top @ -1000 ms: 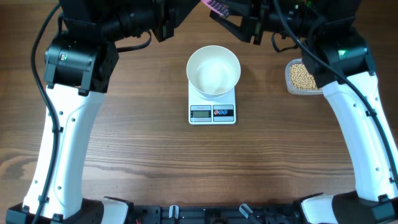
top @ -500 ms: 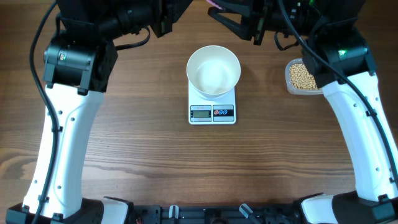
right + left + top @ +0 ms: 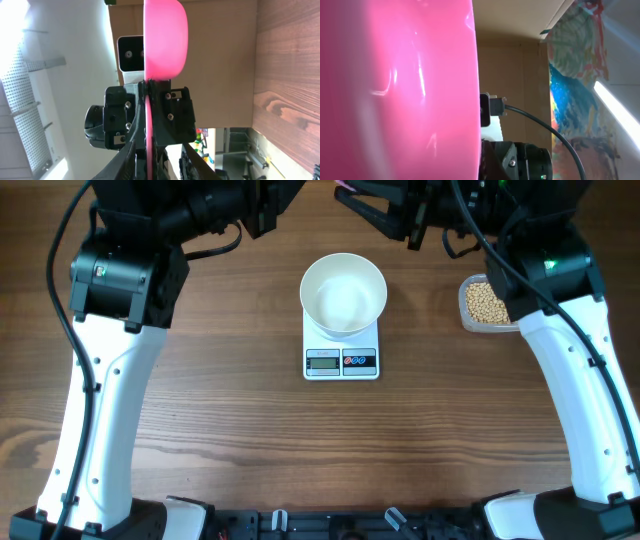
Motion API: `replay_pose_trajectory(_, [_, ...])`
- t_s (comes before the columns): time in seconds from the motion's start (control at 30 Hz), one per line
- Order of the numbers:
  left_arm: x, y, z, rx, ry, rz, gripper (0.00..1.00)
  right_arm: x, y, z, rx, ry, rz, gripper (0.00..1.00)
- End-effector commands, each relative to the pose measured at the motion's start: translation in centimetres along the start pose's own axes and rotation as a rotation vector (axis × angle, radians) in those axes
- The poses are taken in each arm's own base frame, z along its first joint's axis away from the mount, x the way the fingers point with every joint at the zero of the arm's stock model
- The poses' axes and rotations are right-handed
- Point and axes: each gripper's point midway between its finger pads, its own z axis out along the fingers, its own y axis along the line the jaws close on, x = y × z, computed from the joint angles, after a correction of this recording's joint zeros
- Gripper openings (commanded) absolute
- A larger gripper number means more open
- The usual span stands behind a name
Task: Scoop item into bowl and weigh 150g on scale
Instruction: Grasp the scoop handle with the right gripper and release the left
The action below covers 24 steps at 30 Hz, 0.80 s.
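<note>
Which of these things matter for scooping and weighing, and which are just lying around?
For the job: white bowl, scale, pale beans in their tub, pink scoop.
Just there: colourful picture and brown cardboard, both in the background.

Support surface: a brown wood-grain table. Two items lie directly on it. A white digital scale sits centrally, its display and buttons facing the near edge. A clear container of tan grains sits well apart to the right, partly hidden by the right arm.
</note>
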Motion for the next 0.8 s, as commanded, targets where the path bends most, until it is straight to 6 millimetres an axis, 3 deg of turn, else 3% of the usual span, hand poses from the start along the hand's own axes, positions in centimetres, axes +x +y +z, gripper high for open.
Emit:
replay_pose_trajectory(0.0, [-0.4,-0.6,-0.4,0.012,-0.021,0.029,0.04,-0.2,0.2,0.0,-0.005,-0.012,0.005,0.29])
replay_pose_trajectory(0.77, [0.0,-0.4,0.1,0.002,-0.022,0.012,0.04,-1.1,0.7,0.1,-0.026,-0.069,0.007,0.25])
